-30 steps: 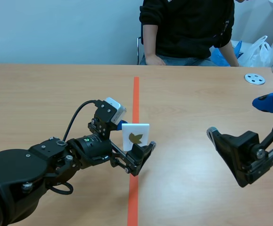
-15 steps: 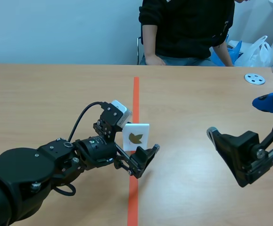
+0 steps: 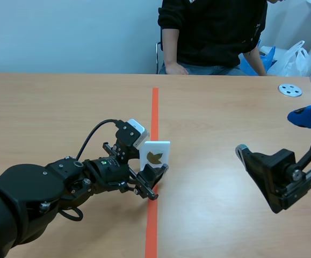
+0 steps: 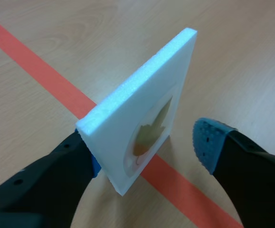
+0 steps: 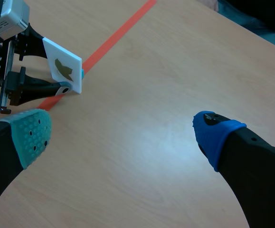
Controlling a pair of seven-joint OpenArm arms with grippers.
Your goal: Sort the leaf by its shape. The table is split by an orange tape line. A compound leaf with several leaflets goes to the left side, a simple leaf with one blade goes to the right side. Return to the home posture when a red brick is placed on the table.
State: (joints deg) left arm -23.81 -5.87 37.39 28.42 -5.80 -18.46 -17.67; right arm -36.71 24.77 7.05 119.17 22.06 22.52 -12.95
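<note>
One white foam card bearing an olive-brown leaf print [image 3: 155, 155] stands upright on the orange tape line [image 3: 154, 107] of the wooden desk [image 3: 64, 107], not yet sorted to either side. Left gripper [image 3: 153, 173] straddles the card: jaws apart, one finger against its back, the blue-padded finger just clear of its face, so nothing is clamped. Right gripper [image 5: 123, 128] hangs well apart, jaws wide and empty. Remaining, by judgement: clamp, lift, place by leaf shape.
</note>
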